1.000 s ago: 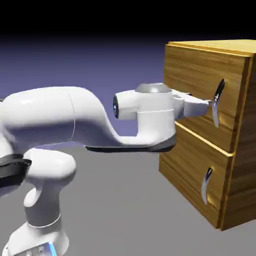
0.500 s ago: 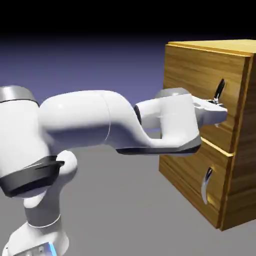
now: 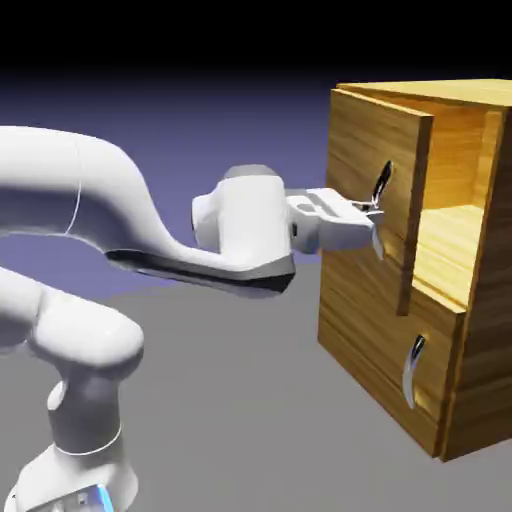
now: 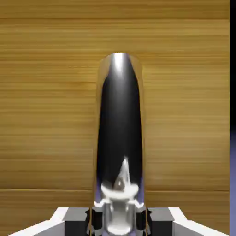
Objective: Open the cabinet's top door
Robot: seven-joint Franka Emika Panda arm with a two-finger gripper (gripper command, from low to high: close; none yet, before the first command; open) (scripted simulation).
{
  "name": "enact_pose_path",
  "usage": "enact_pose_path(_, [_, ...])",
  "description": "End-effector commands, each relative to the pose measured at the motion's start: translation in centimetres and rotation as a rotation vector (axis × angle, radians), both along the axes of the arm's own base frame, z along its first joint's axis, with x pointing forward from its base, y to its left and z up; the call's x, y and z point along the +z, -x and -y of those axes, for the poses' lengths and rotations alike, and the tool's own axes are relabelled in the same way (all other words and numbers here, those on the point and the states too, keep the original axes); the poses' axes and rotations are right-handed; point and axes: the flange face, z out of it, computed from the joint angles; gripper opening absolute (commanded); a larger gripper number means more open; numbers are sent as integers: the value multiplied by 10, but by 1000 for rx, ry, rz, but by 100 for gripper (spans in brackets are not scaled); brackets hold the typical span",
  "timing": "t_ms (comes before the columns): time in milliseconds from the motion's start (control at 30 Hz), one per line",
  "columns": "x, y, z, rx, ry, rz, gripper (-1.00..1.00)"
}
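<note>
Fingers (image 4: 160, 220) closed on the top door's handle (image 4: 119, 124), one each side; top door (image 3: 375, 180) stands ajar at the exterior view's right, above the cabinet's lower panel (image 3: 390, 330).

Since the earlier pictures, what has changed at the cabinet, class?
The top door has swung outward, exposing the inside. The gripper, first just reaching the handle, is now closed on it and has drawn back with it. The lower door and cabinet body stayed put.
</note>
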Motion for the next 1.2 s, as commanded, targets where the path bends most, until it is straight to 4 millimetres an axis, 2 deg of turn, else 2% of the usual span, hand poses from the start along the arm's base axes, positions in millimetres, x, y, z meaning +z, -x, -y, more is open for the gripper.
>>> enact_pose_path(0, [0, 5, -4, -16, -1, -1, -100])
enact_pose_path(233, [0, 38, -31, -118, -2, -1, -100])
enact_pose_path(733, [0, 102, -107, -354, -2, 0, -100])
enact_pose_path(933, [0, 123, -142, -452, -2, 0, -100])
enact_pose_path(1167, [0, 146, -192, -583, -2, 0, -100])
